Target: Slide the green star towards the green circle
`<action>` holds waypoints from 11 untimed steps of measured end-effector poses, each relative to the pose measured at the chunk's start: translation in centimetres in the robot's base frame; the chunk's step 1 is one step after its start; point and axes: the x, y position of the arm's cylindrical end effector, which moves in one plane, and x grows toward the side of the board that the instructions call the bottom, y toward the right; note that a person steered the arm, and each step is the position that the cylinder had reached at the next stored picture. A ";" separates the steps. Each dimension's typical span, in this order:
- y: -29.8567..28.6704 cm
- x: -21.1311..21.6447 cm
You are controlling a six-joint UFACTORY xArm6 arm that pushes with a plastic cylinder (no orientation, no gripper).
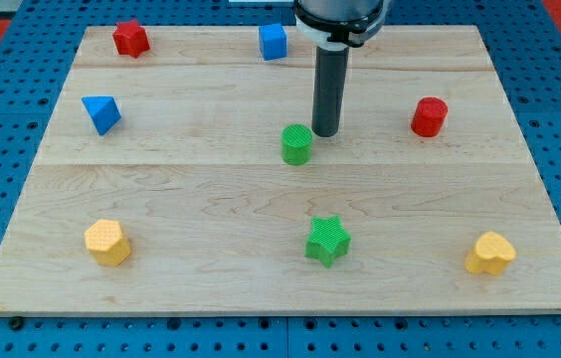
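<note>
The green star [327,240] lies on the wooden board in the lower middle of the view. The green circle [297,144] stands near the board's centre, above and slightly left of the star. My tip [324,134] rests on the board just right of the green circle, close to it or touching it, and well above the star. The dark rod runs straight up from the tip to the arm at the view's top.
A red star [131,39] and a blue cube [274,42] sit near the top edge. A blue triangle [101,113] is at the left, a red cylinder [429,116] at the right. A yellow hexagon [107,242] and a yellow heart [489,254] sit near the bottom corners.
</note>
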 end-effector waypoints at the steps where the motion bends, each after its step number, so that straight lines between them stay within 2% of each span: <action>1: 0.1 0.0; 3: 9.4 6.8; 6: 1.1 19.0; 8: -8.2 18.1; 9: -4.6 14.8; 11: -10.7 12.7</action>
